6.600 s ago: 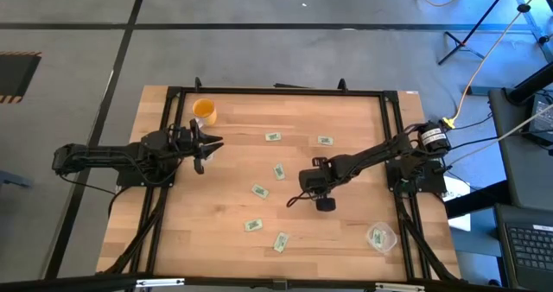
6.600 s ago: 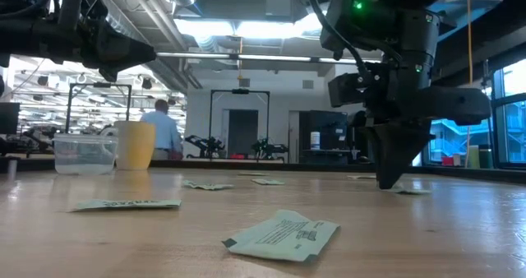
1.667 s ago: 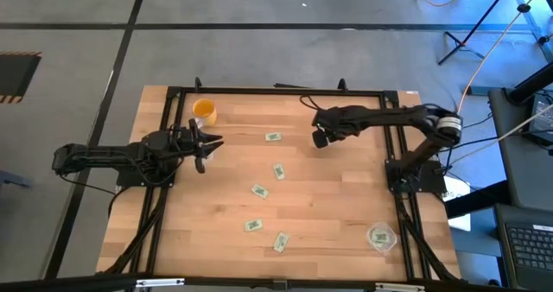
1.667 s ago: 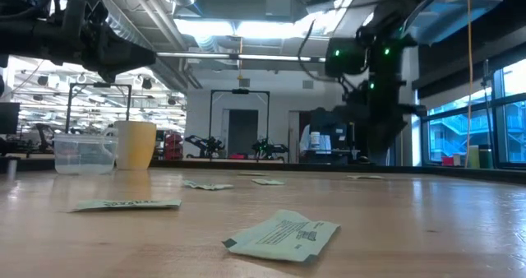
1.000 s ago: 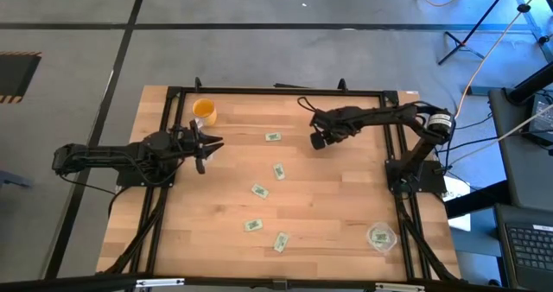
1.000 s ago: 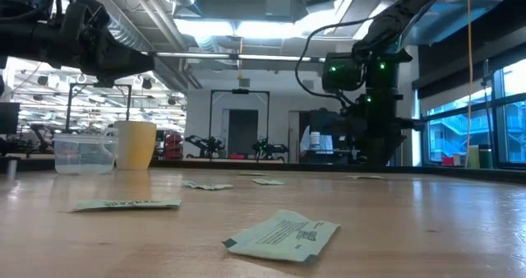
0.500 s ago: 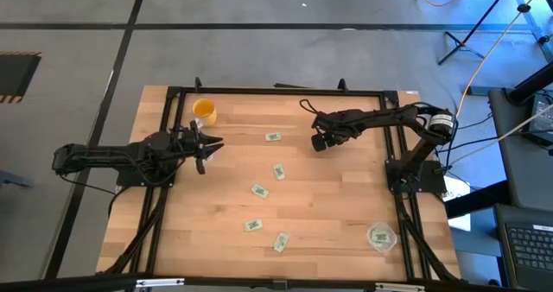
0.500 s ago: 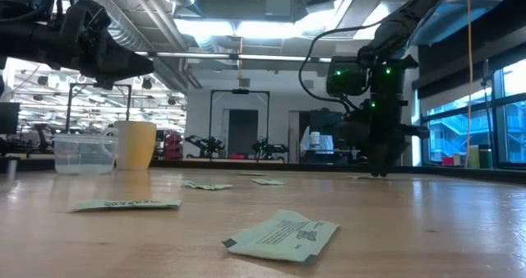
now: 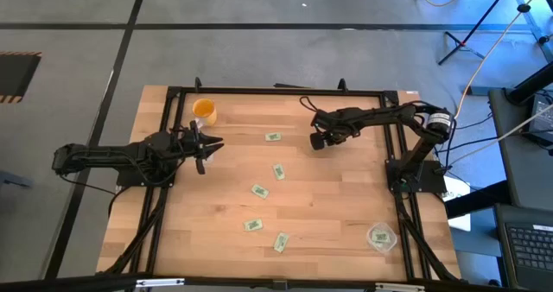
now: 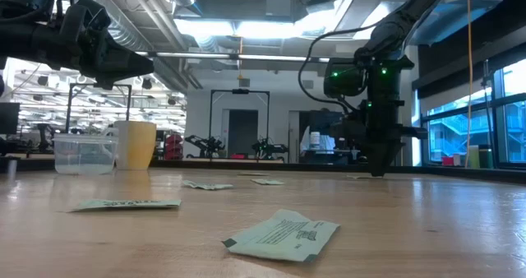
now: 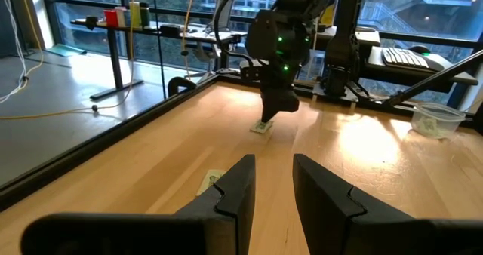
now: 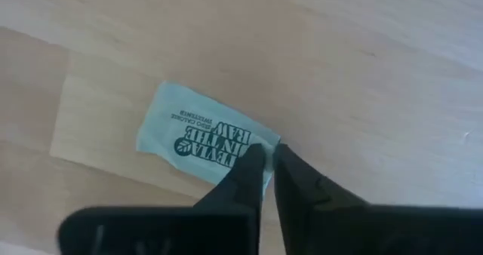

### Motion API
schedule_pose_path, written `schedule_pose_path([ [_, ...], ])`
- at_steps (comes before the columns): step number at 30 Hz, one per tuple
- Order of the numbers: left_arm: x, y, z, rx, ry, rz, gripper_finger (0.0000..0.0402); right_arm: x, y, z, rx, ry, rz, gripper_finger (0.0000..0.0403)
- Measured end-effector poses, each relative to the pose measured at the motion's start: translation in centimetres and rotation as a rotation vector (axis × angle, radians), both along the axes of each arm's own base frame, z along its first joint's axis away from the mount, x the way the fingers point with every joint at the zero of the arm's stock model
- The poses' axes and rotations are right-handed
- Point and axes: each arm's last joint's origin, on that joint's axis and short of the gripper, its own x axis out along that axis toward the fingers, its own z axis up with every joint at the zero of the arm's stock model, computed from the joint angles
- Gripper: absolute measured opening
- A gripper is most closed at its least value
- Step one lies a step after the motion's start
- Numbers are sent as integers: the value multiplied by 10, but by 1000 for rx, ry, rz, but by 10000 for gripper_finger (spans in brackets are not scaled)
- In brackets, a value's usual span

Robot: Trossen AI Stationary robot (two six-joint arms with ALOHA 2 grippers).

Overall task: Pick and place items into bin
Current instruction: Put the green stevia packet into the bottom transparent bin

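Right gripper (image 12: 266, 164): upper centre-right of the high view, tips down on the table (image 9: 346, 197), pinching the edge of 1 green packet (image 12: 204, 138).
Left gripper (image 11: 270, 181): left of centre, fingers a little apart, holding nothing.
Loose packets, high view: 5, scattered from upper centre (image 9: 273, 137) to lower centre (image 9: 280, 240).
Clear bin (image 9: 380, 237): lower right, 1 packet inside.
Orange cup (image 9: 204, 111): upper left.
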Motion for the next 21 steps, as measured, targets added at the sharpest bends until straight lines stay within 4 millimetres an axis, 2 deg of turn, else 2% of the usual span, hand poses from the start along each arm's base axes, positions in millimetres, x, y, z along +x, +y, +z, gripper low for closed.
schedule_pose_path([
  [8,0,0,0,0,0,0,86,-2,1,13,11,-9,127,10],
  [21,0,0,0,0,0,0,86,-2,1,16,15,-17,123,9],
])
